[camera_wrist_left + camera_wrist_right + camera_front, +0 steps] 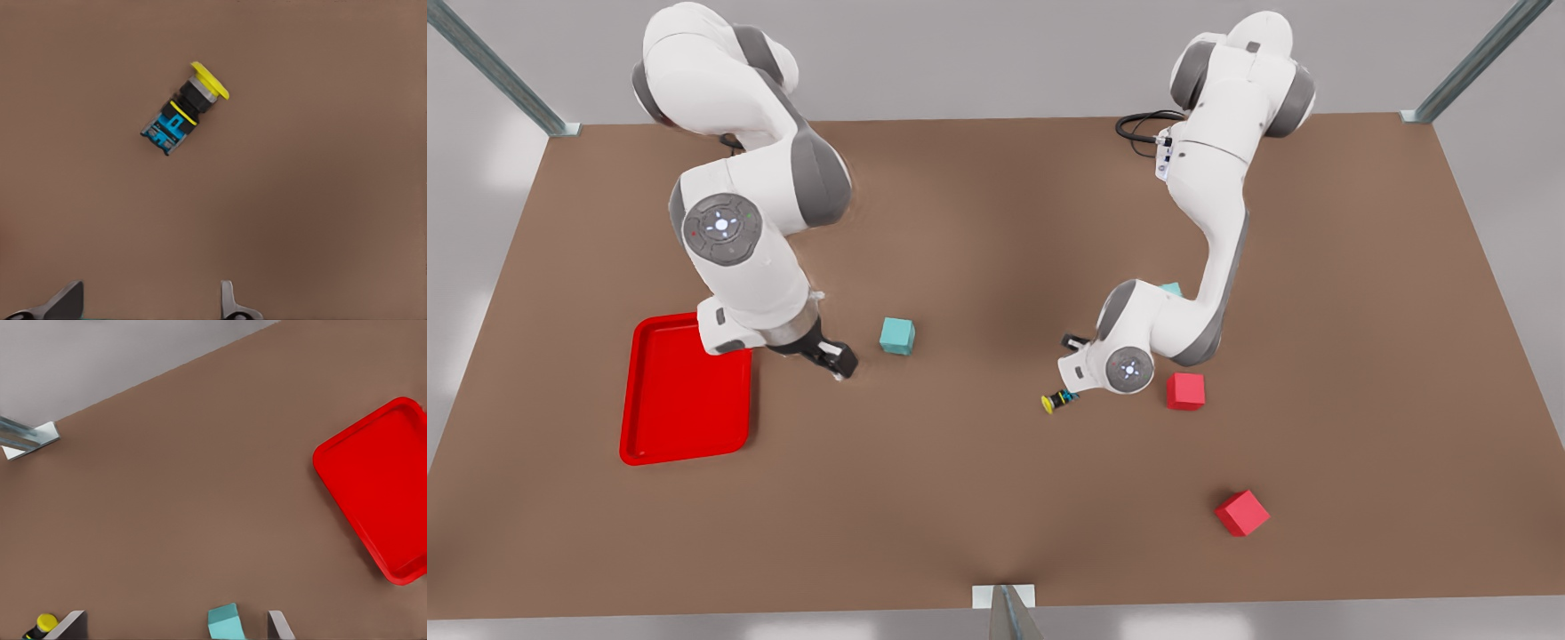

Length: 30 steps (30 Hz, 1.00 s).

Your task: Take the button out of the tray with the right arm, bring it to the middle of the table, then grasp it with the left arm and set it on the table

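Both pairs of jaws stood apart and held nothing. The left gripper (150,303) hung over the button (184,110), its fingertips spread in the left wrist view with bare table (978,222) between them; in the front view this arm was the one toward the table's right edge, its gripper hidden under its own wrist. The button (1058,401) lay on its side on the table, near the middle and a little toward the front edge, clear of the tray (685,396). Its yellow cap pointed one way and its blue-and-black base the other, so its long axis ran slantwise to the line between the left fingertips.

The right gripper (838,358) was parked high between the tray and a teal cube (896,336), well apart from the button and seemingly waiting. The tray sat near the table's left edge with nothing in it.

By my judgement the button had yet to be grasped by the left arm and set down. For that grasp, the left arm was far nearer, and its wrist would need turning to square the fingers across the button's body.
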Each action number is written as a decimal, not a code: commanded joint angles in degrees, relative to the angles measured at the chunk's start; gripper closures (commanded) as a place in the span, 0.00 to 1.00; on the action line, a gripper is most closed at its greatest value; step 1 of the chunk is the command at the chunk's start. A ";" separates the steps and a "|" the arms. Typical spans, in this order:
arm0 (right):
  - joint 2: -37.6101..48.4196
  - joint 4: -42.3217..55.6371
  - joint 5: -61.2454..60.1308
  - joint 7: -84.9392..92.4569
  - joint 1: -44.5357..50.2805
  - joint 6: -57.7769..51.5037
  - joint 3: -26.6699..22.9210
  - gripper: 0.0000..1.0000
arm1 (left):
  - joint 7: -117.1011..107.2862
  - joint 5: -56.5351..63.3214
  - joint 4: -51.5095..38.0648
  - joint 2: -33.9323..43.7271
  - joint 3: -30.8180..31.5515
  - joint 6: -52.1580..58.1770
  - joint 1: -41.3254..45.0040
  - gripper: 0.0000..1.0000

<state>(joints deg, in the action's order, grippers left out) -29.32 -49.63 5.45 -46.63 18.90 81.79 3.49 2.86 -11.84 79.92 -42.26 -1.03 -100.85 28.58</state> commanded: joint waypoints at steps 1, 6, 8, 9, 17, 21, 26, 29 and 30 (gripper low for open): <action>6.10 -3.36 0.97 38.45 -3.69 -9.46 0.29 0.00 | 34.14 -2.65 -7.56 -6.76 1.11 -11.74 -0.45 0.00; 24.31 -29.12 0.79 45.58 -3.78 -1.73 1.61 0.00 | 54.26 2.08 -10.93 -9.86 1.64 -12.44 -0.80 0.01; 23.69 -28.07 1.05 44.79 -4.57 -1.37 1.34 0.00 | 58.93 6.39 -10.93 -9.60 1.73 -12.35 -0.63 0.00; 22.03 -27.37 1.14 44.87 -6.33 0.38 1.26 0.00 | 58.23 6.66 -10.93 -9.60 3.40 -12.35 -0.98 0.00; 13.85 -25.35 -0.53 45.58 -17.14 9.52 1.52 0.00 | 60.07 10.79 -10.67 -9.42 5.68 -13.41 -1.68 0.00; 12.35 -24.82 -0.79 42.76 -19.43 15.50 1.17 0.00 | 59.98 10.61 -9.44 -9.86 5.68 -13.41 -1.59 0.00; 12.35 -24.99 -1.14 43.12 -20.74 12.78 1.17 0.00 | 59.19 10.26 -9.35 -11.35 5.68 -13.58 -1.59 0.00; 12.35 -25.08 -1.23 43.20 -21.54 11.02 1.25 0.00 | 57.52 10.26 -9.35 -11.88 5.68 -13.41 -1.59 0.00; 12.35 -24.99 -1.23 43.20 -21.63 10.93 1.25 0.00 | 56.04 10.35 -9.35 -11.88 5.60 -13.06 -1.59 0.00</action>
<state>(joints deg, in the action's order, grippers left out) -17.03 -74.68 4.31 -11.20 -2.67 93.25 4.68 49.75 -1.56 70.60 -54.17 4.61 -114.12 26.98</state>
